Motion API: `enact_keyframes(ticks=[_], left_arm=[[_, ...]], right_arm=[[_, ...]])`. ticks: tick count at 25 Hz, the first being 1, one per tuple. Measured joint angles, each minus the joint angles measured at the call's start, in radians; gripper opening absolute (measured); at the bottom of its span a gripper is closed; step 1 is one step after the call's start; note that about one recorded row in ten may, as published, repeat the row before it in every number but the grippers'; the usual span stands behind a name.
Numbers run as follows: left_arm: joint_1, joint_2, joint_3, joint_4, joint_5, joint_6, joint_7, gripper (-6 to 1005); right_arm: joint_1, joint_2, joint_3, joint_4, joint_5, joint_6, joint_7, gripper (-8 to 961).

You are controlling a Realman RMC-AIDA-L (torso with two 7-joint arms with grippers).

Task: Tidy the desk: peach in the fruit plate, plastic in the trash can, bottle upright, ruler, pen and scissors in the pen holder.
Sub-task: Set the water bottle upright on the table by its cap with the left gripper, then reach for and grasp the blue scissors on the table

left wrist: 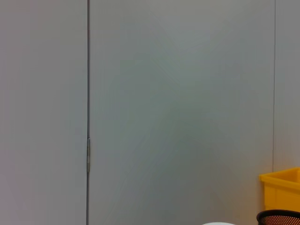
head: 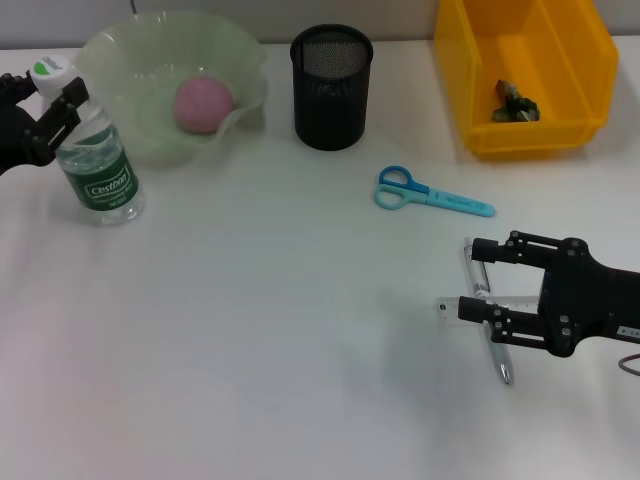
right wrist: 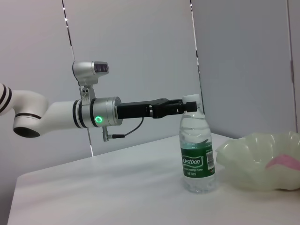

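Two grippers: left gripper (head: 60, 95) is releasing the white cap of the clear green-labelled bottle (head: 97, 170), upright on the white desk (head: 250, 330) beside the pale green scalloped fruit plate (head: 130, 50). Right gripper (head: 478, 280), fingers spread, hovers over the silver pen (head: 497, 350) and transparent ruler (head: 447, 306).

Pink peach (head: 203, 104), pale green fruit plate (head: 120, 60), yellow trash can (head: 470, 60), black mesh pen holder (head: 331, 90).
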Motion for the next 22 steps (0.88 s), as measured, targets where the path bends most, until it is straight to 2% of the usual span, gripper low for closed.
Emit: enact_keyframes(ticks=[8,14,19,22], left_arm=[[0.000,0.001,0.001,0.000,0.000,0.005,0.000,544],[0.000,0.002,0.001,0.000,0.000,0.008,0.000,710],[0.000,0.002,0.001,0.000,0.000,0.009,0.000,797],[0.000,0.002,0.001,0.000,0.000,0.010,0.000,797]], right_arm=[[-0.001,0.000,0.000,0.000,0.000,-0.001,0.001,701],[-0.002,0.000,0.000,0.000,0.000,-0.001,0.003,700],[-0.002,0.000,0.000,0.000,0.000,0.000,0.004,700],[-0.002,0.000,0.000,0.000,0.000,-0.001,0.005,700]])
